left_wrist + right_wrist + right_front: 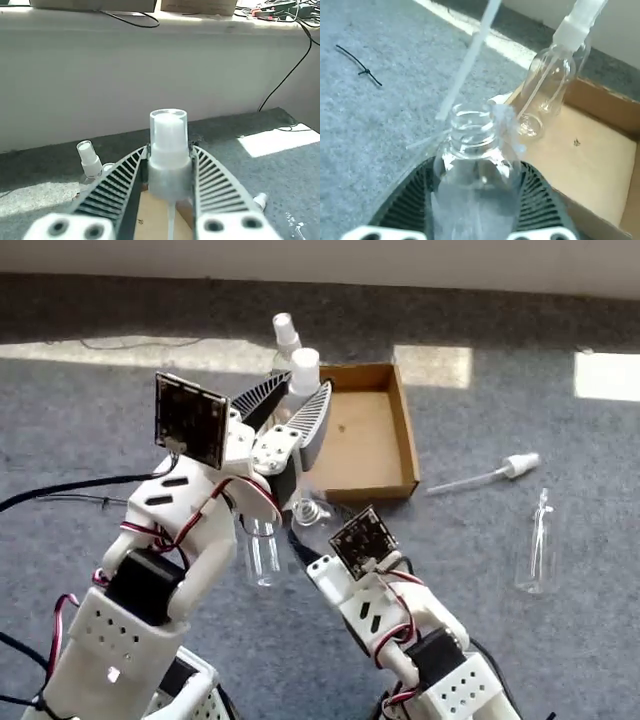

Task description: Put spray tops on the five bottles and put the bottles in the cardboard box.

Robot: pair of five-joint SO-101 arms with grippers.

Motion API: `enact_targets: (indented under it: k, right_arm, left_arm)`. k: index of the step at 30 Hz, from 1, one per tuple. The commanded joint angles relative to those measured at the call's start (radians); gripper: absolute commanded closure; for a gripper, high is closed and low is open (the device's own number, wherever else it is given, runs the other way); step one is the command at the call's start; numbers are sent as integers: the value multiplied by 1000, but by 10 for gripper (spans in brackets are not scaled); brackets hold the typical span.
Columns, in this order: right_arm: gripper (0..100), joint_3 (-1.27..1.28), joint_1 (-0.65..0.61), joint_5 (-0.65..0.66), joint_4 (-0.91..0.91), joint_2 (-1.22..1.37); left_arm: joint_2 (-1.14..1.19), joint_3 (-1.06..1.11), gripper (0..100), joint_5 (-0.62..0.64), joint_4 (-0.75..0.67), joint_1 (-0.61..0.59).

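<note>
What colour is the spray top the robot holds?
The spray top is white, under a clear cap; the left wrist view shows it best.

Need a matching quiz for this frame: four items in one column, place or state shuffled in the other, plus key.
Things
1. spray top with clear cap
2. open bottle
3. loose spray top
4. far bottle

Places or states
A. lying on the carpet, right of the cardboard box in the high view
B. standing upright, spray top on
C. clamped in the left gripper
D. clamped in the right gripper, neck uncapped

Pairs: 1-C, 2-D, 3-A, 4-B
</note>
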Motion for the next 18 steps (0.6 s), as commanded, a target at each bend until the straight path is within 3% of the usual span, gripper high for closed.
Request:
enact_targets:
  k: [1, 7, 18]
  right_arm:
    - [995, -7, 16, -11, -16, -116]
    - [995, -8, 12, -11, 87, -213]
    - [995, -5, 12, -11, 85, -197]
  left_arm:
    - [16, -5, 995, 12, -18, 12]
    - [18, -15, 995, 12, -25, 10]
    - [15, -93, 995, 9, -75, 16]
